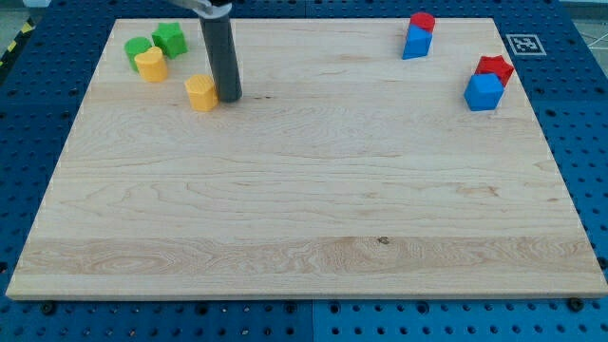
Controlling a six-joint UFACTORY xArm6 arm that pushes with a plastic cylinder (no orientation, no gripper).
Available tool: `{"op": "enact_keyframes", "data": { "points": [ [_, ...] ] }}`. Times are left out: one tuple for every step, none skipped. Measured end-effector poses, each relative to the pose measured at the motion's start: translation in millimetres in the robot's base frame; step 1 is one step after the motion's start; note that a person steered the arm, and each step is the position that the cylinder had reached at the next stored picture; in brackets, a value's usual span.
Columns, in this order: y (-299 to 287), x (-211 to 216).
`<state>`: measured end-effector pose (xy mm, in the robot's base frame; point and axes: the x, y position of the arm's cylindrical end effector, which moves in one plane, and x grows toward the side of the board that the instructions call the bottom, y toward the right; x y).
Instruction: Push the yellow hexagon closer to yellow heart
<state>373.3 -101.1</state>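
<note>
The yellow hexagon (200,93) lies near the view's upper left on the wooden board (304,218). The yellow heart (150,65) lies a short way up and to the left of it, with a gap between them. My tip (229,99) rests on the board just to the right of the hexagon, touching it or nearly so. The dark rod rises from there and leaves the view at the top.
Two green blocks, one (139,49) touching the heart and a star-like one (170,38), sit at the top left. A red block (422,21) and a blue block (416,43) sit at the top right. A red star (495,68) and a blue cube (483,92) lie by the right edge.
</note>
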Motion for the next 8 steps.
{"op": "enact_keyframes", "data": {
  "points": [
    [0,11],
    [0,11],
    [-7,10],
    [-17,8],
    [-25,1],
    [-30,-14],
    [-37,-33],
    [-47,-43]
  ]
}}
